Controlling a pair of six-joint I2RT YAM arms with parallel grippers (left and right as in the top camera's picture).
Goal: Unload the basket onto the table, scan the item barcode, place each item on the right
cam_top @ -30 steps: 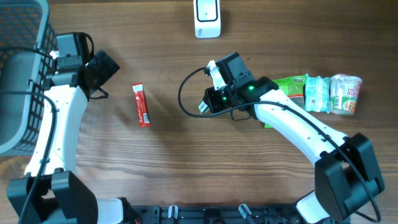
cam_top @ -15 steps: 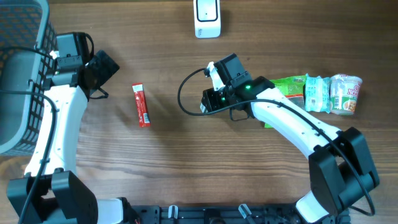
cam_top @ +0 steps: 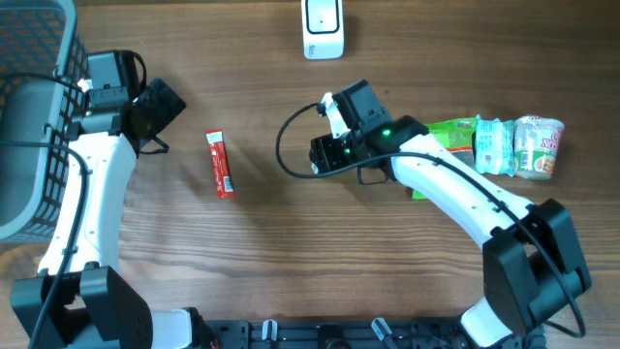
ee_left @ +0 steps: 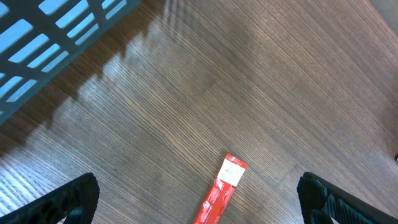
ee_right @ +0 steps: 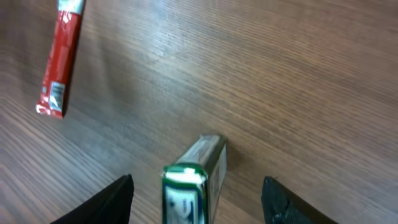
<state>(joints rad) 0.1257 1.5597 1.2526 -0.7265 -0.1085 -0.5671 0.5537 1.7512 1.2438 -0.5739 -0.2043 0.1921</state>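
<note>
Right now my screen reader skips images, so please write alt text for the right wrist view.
A small green-and-white carton sits on the brown wooden table between the black fingers of the open right gripper, touched by neither. A slim red stick packet lies at upper left.

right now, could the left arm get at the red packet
Probably yes: the left gripper hangs open near the red packet, which lies alone on bare table with nothing between them.

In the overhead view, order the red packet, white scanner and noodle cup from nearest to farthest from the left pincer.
1. Red packet, beside the left pincer.
2. White scanner, top edge.
3. Noodle cup, far right.
</note>
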